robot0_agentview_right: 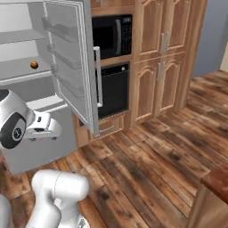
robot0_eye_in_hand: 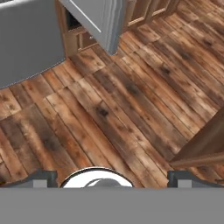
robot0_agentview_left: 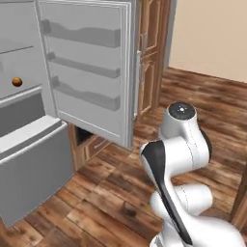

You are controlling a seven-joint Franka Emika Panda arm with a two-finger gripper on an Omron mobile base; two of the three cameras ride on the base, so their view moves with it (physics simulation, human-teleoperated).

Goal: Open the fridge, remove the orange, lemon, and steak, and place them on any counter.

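fridge (robot0_agentview_left: 29, 96): open, door (robot0_agentview_left: 89, 67) swung wide, bottom drawer (robot0_agentview_left: 34, 169) shut
orange (robot0_agentview_left: 17, 82): on an inner shelf, above the drawer; also seen in right base view (robot0_agentview_right: 34, 65)
lemon, steak: cannot tell where
tabletop (robot0_agentview_right: 218, 178): corner at lower right, well apart from the fridge
fingers (robot0_eye_in_hand: 43, 178): two dark tips set wide apart, holding nothing, pointing down over the wood floor (robot0_eye_in_hand: 131, 100)
arm (robot0_agentview_left: 178, 144): folded low, well apart from the orange
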